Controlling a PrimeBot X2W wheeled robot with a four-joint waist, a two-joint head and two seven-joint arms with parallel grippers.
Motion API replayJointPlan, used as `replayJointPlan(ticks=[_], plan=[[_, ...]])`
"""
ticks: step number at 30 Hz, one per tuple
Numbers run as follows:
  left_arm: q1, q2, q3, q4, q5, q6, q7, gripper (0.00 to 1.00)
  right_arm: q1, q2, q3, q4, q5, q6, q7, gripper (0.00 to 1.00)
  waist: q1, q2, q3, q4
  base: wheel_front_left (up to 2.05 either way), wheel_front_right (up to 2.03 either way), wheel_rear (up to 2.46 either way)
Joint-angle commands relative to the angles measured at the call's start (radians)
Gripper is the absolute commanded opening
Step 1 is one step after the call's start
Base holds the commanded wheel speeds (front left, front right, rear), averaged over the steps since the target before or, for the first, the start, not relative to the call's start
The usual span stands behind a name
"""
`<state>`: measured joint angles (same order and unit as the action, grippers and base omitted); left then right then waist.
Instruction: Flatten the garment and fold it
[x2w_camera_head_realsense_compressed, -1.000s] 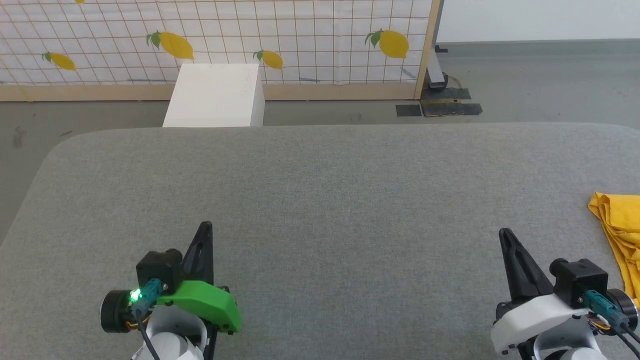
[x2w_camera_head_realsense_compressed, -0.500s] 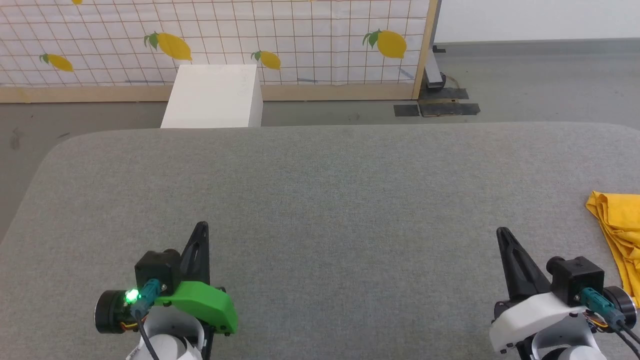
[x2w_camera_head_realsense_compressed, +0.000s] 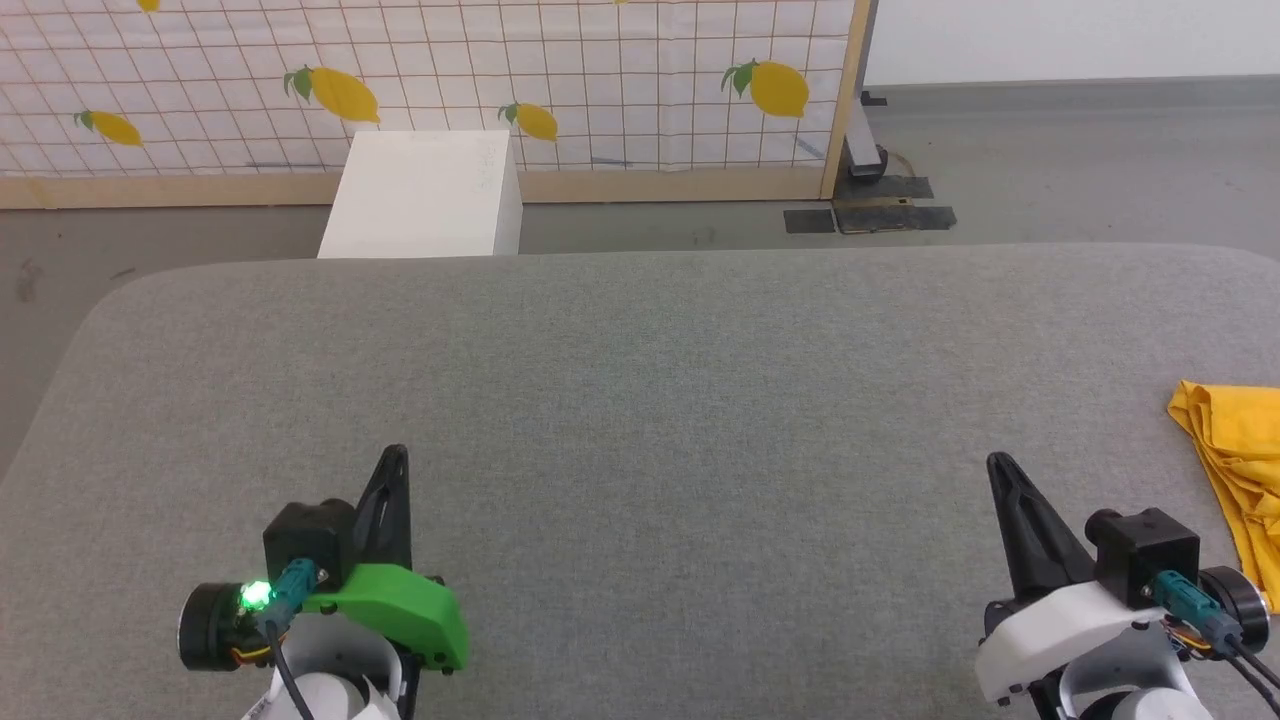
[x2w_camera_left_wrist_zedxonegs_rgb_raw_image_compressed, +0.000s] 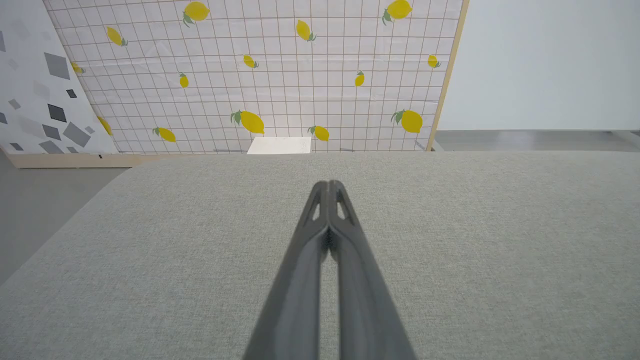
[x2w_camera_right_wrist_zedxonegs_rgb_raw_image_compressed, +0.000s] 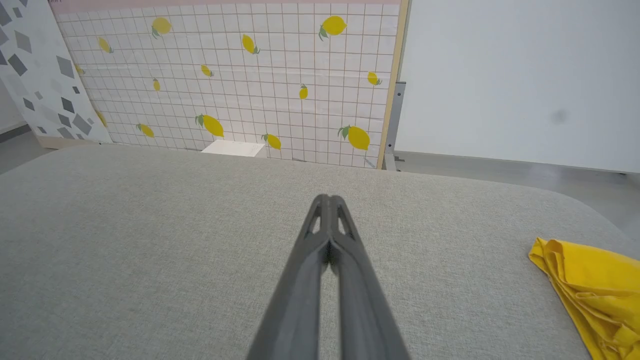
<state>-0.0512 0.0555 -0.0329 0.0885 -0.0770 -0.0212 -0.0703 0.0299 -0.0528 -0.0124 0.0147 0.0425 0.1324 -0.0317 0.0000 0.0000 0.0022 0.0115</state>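
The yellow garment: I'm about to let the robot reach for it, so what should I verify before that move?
1. The garment lies on the grey table: ok, near its right end, partly cut off in the head view.
2. The garment is flat: not ok, it is bunched in folds.
3. The right gripper is free: ok, fingers shut, empty, apart from the garment and to its left.
4. The left gripper is free: ok, fingers shut, empty.
5. Print side faces up: cannot tell, no print shows.
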Motion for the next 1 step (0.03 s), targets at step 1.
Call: replayJointPlan(ticks=[1], plan=[[0.018,-0.004,0.006,-0.009,0.018,0.006,0.008,0.00,-0.018,0.002,0.001,-0.007,-0.011,-0.001,0.005,0.00,0.0000,0.0000,0.000,0.000,0.00,0.00,0.00]])
